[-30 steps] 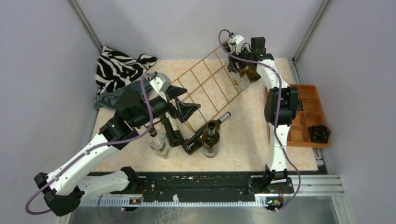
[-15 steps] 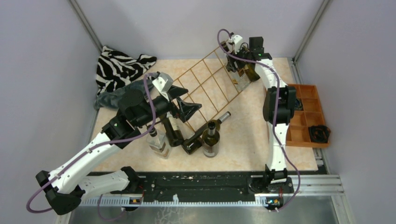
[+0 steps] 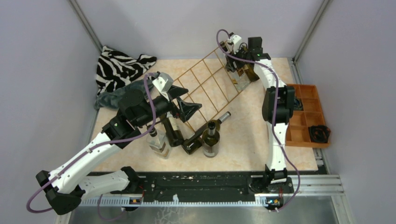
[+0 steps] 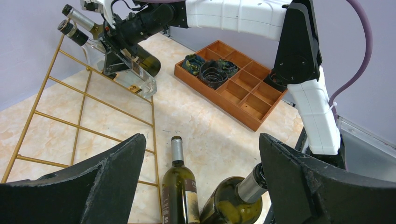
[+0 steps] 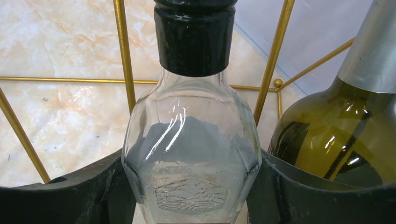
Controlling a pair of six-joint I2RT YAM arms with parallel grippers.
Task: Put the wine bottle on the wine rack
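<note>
My right elbow [image 3: 275, 102] has swung slightly left. My right gripper [image 5: 192, 200] pinches the clear, faceted, black-capped glass bottle [image 5: 191, 140] lying on the gold wire wine rack [image 5: 122, 46] beside a green wine bottle [image 5: 336, 135]. My left gripper [image 4: 201, 140] stands spread. The orange tray [image 4: 254, 106] holds dark coils [image 4: 212, 74].

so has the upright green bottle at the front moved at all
No: judged against the wine rack's near edge, the upright green bottle stands where it did.

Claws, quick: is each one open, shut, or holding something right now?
Left claw: open, holding nothing.
Right claw: shut on the clear glass bottle.
</note>
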